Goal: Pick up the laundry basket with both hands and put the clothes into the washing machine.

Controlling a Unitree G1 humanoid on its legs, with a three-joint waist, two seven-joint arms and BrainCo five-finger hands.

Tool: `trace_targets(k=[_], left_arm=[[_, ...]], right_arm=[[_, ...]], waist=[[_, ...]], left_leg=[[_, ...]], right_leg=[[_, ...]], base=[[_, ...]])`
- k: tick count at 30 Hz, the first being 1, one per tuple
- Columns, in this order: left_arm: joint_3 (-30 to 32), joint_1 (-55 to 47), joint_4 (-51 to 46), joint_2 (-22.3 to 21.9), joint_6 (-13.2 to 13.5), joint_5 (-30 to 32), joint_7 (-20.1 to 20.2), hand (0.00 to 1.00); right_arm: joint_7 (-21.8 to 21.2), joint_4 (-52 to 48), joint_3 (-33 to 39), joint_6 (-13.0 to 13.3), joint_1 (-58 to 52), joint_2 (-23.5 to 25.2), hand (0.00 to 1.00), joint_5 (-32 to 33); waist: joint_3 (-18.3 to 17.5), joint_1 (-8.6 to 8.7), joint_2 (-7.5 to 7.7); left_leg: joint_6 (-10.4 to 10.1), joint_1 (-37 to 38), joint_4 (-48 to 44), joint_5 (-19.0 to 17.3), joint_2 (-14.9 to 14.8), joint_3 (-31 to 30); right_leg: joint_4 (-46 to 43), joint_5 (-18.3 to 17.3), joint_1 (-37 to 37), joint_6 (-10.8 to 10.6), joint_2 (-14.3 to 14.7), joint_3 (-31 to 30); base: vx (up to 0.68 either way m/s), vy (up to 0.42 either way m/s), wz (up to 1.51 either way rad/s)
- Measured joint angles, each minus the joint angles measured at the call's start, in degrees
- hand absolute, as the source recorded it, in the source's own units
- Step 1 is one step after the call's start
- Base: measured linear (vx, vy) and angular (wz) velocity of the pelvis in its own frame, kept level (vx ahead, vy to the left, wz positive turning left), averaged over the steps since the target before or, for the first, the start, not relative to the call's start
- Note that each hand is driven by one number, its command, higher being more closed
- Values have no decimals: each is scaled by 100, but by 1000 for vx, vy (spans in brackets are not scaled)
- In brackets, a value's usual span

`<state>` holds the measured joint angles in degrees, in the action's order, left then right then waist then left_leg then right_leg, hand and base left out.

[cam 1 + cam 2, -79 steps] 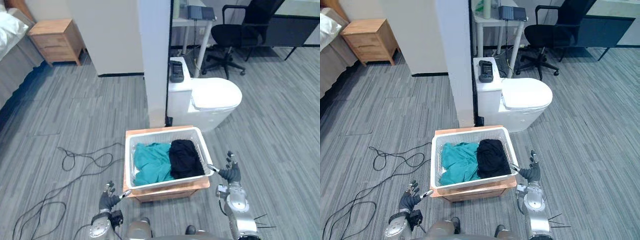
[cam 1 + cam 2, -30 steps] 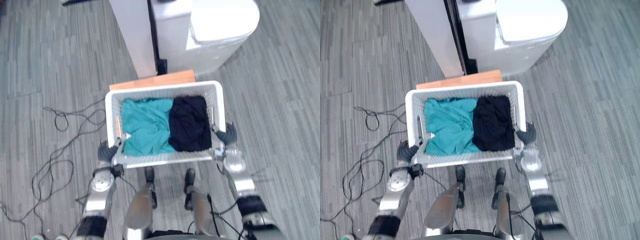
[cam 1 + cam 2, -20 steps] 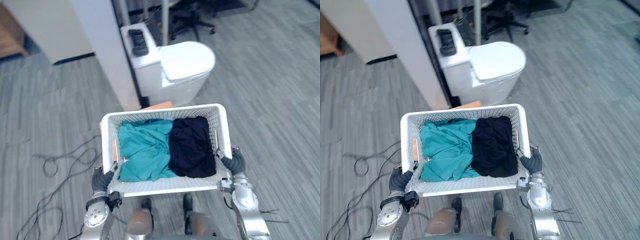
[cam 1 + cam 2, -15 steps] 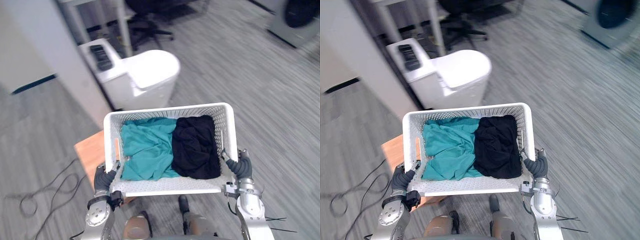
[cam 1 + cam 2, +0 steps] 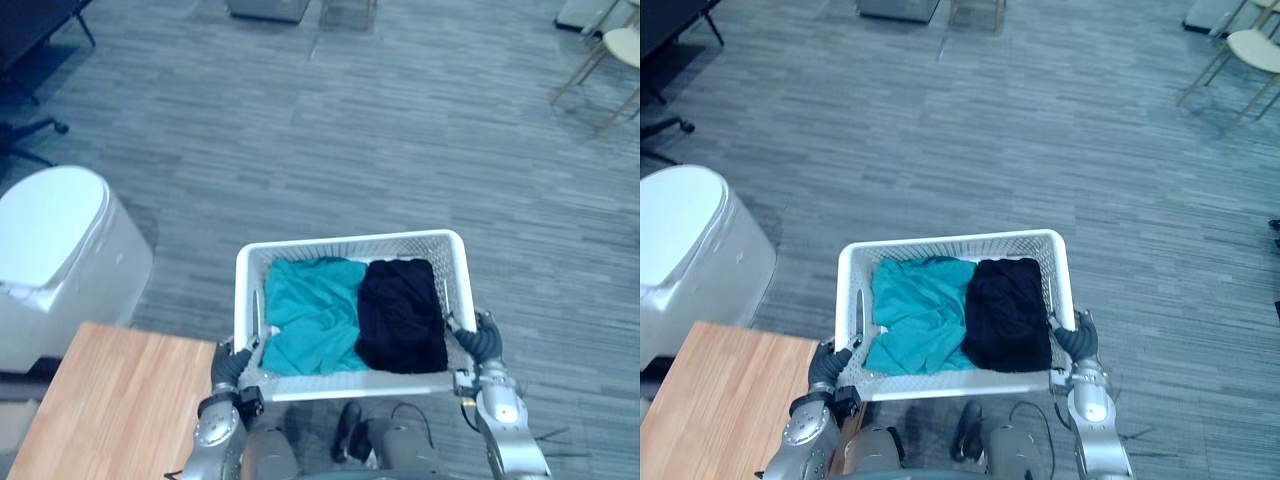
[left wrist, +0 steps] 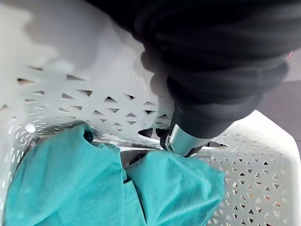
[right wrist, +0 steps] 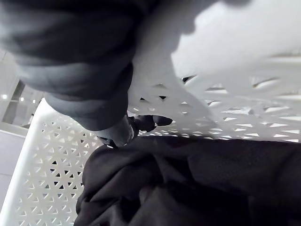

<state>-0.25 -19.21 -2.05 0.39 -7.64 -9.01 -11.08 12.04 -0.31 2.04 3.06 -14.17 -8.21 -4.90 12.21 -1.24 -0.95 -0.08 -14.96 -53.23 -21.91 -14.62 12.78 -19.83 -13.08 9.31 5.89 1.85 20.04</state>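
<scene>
Fingers: left hand curled through basket side slot, clamped on rim | right hand same at opposite wall | why: grips at both ends keep basket level, clear of floor | load: teal cloth, black cloth inside | stage, judged: carrying, clothes not yet unloaded

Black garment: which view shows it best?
Right eye view: the black garment lies whole in the laundry basket's right half, beside the teal garment. The left eye view shows the same; the right wrist view, close dark folds.
</scene>
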Motion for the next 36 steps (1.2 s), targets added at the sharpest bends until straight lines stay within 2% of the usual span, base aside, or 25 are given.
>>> trace_targets(k=[3, 4, 6, 7, 8, 9, 12, 14, 16, 18, 19, 20, 22, 23, 24, 25, 26, 27, 28, 29, 30, 31, 32, 33, 36], left_arm=[[64, -206, -168, -76, -22, -39, 96, 100], [84, -262, -254, -83, -32, -40, 98, 100], [100, -452, -510, -87, -59, -39, 106, 100], [111, -468, -537, -88, -61, -38, 106, 100], [139, -475, -543, -78, -68, -38, 106, 100], [176, -471, -545, -71, -76, -36, 106, 100], [207, -438, -669, 14, -137, -35, 106, 100], [207, -444, -788, 147, -198, 16, 104, 100], [212, -418, -940, 264, -162, 16, 100, 100], [233, -276, -910, 349, -105, 16, 101, 100], [251, -137, -800, 361, -106, 16, 102, 100], [235, 85, -536, 394, -107, 30, 104, 100], [221, 289, -171, 456, -109, 141, 109, 100], [214, 265, -82, 463, -111, 239, 109, 100], [213, 209, -64, 468, -111, 260, 111, 100], [174, 191, -34, 422, -115, 292, 114, 100], [138, 166, -28, 302, -115, 326, 113, 100], [103, 163, -31, 214, -117, 342, 105, 100], [100, 144, -36, 188, -117, 348, 105, 100], [106, 105, -38, 185, -117, 349, 103, 100], [116, -17, -57, 175, -152, 349, 104, 100], [88, -159, -103, 169, -197, 346, 106, 100], [48, -228, -290, 158, -259, 339, 108, 100], [38, -311, -445, 140, -291, 301, 113, 100], [41, -322, -497, 125, -334, 280, 124, 100]], right_arm=[[-5, -420, -90, -101, -185, -41, 100, 0], [-7, -478, -115, -112, -189, -50, 100, -1], [7, -640, -167, -113, -191, -75, 100, -1], [14, -656, -185, -113, -196, -73, 100, -1], [18, -671, -224, -116, -218, -56, 100, -1], [16, -673, -247, -118, -217, -27, 100, -2], [11, -676, -217, -119, -219, 139, 100, -18], [14, -655, -222, -121, -275, 244, 100, -21], [22, -660, -231, -97, -235, 349, 100, -20], [14, -615, -209, -23, -73, 342, 100, -16], [12, -462, -184, 30, 71, 333, 100, -16], [11, -195, -128, 51, 231, 317, 100, -7], [7, 155, -122, 34, 387, 320, 100, -9], [3, 288, -136, 17, 368, 324, 100, -9], [3, 361, -142, 13, 323, 335, 100, -9], [3, 380, -143, -5, 236, 316, 100, -5], [6, 409, -98, -64, 229, 277, 100, -5], [1, 407, -77, -86, 238, 205, 100, 4], [-17, 397, -85, -87, 232, 134, 100, 37], [-40, 380, -109, -109, 213, 119, 100, 54], [-53, 197, -210, -173, 49, 116, 100, 80], [-41, 15, -250, -173, -149, 84, 100, 104], [34, -183, -245, -176, -302, 99, 100, 108], [65, -355, -245, -173, -421, 93, 100, 150], [76, -430, -245, -155, -308, 29, 100, 191]], waist=[[28, -308, -18], [29, -326, -18], [20, -460, -15], [14, -516, -5], [-37, -615, 71], [-72, -637, 140], [-92, -589, 224], [-85, -487, 188], [-113, -389, 170], [-131, -283, 136], [-137, -247, 151], [-113, -220, 163], [-102, -41, 268], [-122, 45, 371], [-136, 59, 393], [-175, 123, 382], [-255, 199, 168], [-288, 169, -182], [-273, 173, -377], [-268, 161, -445], [-258, 59, -486], [-253, -4, -483], [-216, -25, -433], [-204, -138, -329], [-217, -341, -223]], left_leg=[[-48, -700, 1047, 30, 571, -314], [-76, -780, 1266, 56, 626, -349], [-165, -992, 2155, 484, 786, -450], [-108, -962, 2198, 676, 795, -426], [230, -781, 2265, 1069, 864, -294], [455, -698, 2223, 1042, 900, -165], [802, -89, 2167, 617, 1104, 172], [828, 882, 2562, 331, 1270, 216], [776, 1388, 2977, 279, 1237, 218], [664, 1656, 3340, 206, 1169, 221], [604, 1763, 3496, 172, 1128, 224], [541, 1980, 3711, 146, 1106, 223], [345, 2384, 3998, 76, 1241, 100], [126, 2705, 4111, -55, 1344, -54], [22, 2908, 4138, -115, 1386, -187], [-55, 3137, 4111, -189, 1362, -468], [-68, 3147, 3901, -194, 1163, -693], [-106, 2914, 3164, -173, 821, -940], [-436, 2642, 2298, 34, 586, -1073], [-579, 2451, 1665, 393, 447, -1131], [-695, 2067, 454, 1798, 263, -1141], [-775, 1613, -618, 1965, 67, -1186], [-557, 997, -1570, 1636, -53, -1159], [-142, 311, -1916, 1221, -10, -988], [125, -778, -684, 608, 383, -674]], right_leg=[[220, -85, -358, -62, 10, -463], [266, -102, -415, -91, 9, -523], [405, -246, -681, -325, -16, -791], [411, -252, -738, -430, -29, -855], [380, -377, -864, -614, -120, -1010], [262, -419, -891, -689, -216, -1054], [-2248, -327, -154, -1033, -856, -1026], [-3789, -381, 170, -886, -1332, -806], [-3745, -463, 509, -767, -1478, -384], [-2929, -463, 1107, -766, -1412, -42], [-2145, -321, 1431, -792, -1276, -21], [-907, 214, 1626, -890, -1065, -114], [583, 1072, 1763, -1134, -958, -331], [925, 1404, 1844, -954, -938, -374], [941, 1458, 1849, -832, -911, -368], [766, 1946, 1834, -435, -851, -555], [274, 2134, 1964, -418, -733, -544], [-154, 1740, 1986, -288, -550, -376], [-381, 1445, 1874, -217, -373, -243], [-532, 1220, 1750, -170, -253, -208], [-688, 802, 1354, -119, -45, -268], [-631, 484, 906, -68, 40, -269], [-537, 207, 438, -51, 97, -252], [-303, -28, -140, -68, 110, -315], [466, -151, -1057, -205, 73, -530]], base=[[280, 61, -67], [427, 126, -55], [472, 156, -54], [511, 184, -63], [448, 160, -45], [571, 211, -46], [560, 237, -29], [591, 170, -21], [457, 95, -17], [456, 68, -10], [405, 25, -5], [436, -26, 2], [570, -91, 26], [576, -126, 32], [501, -135, 36], [712, -207, 40], [876, -255, 30], [881, -244, 10], [580, -164, -7], [601, -165, -21], [753, -183, -20], [883, -180, -3], [860, -148, 17], [702, -116, 15], [725, -34, -17]])
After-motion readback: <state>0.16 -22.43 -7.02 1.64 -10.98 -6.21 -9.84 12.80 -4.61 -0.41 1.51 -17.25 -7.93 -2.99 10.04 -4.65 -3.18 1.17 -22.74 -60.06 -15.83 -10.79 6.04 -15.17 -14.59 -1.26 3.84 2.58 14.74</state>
